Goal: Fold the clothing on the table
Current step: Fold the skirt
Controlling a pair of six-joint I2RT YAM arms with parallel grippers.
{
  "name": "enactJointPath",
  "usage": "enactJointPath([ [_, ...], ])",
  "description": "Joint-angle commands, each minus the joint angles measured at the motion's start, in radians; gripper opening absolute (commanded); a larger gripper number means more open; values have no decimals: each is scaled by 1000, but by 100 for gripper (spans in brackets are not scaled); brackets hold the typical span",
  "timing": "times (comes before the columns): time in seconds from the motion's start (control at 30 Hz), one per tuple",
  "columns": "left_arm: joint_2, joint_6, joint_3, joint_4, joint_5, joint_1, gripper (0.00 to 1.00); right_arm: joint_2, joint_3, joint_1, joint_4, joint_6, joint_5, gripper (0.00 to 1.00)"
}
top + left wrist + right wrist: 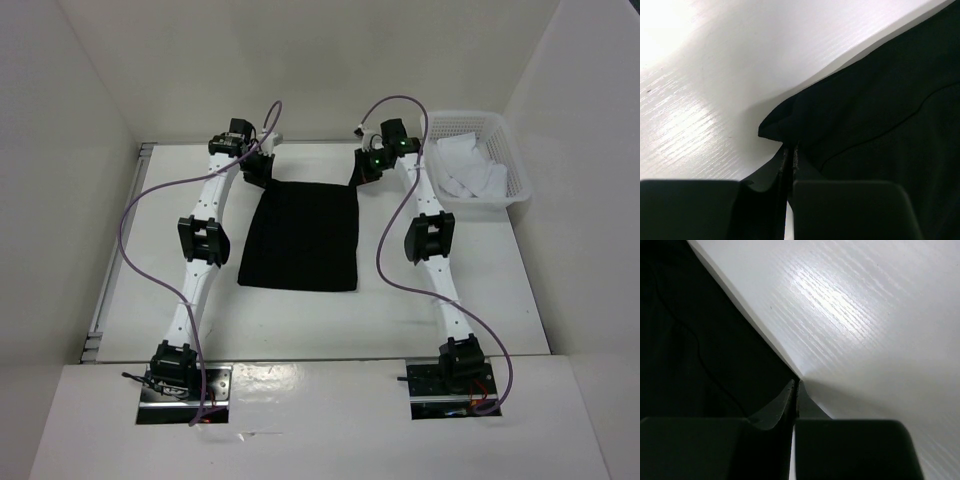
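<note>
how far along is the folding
Barely started. Done: the garment lies spread flat on the table, no fold yet. In hand: the left claw and right claw are each shut on a far corner. Left: lifting those corners over toward the near edge, and any further folds.

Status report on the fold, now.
Left gripper shut on far left corner of the clothing; right gripper shut on far right corner. Clothing flat on table. White lattice basket off right, clear.
</note>
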Motion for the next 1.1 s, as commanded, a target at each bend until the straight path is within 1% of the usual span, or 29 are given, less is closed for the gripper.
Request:
enactJointPath([
  [0.0, -18, 37, 9, -82, -19, 0, 0, -65, 48, 11, -71, 10, 17, 0],
  [0.27, -142, 37, 9, -91, -52, 0, 0, -243, 48, 11, -91, 30, 79, 0],
  [0.33, -179, 37, 9, -91, -73, 0, 0, -291, 48, 21, -91, 30, 115, 0],
  [0.47, -240, 37, 9, -91, -73, 0, 0, -354, 48, 44, -91, 30, 188, 0],
  [0.6, -265, 37, 9, -91, -73, 0, 0, -398, 25, 74, -109, 39, 274, 0],
  [0.77, -274, 37, 9, -100, -139, -9, 0, -420, 13, 147, -157, 39, 378, 0],
  [0.9, -274, 6, 9, -33, -248, -29, 0, -460, -18, 181, -134, 50, 466, 0],
  [1.0, -334, -16, 9, -1, -269, -39, 0, -518, -42, 192, -134, 50, 491, 0],
  [1.07, -403, -30, 9, -1, -269, -40, 0, -587, -83, 221, -134, 59, 544, 0],
])
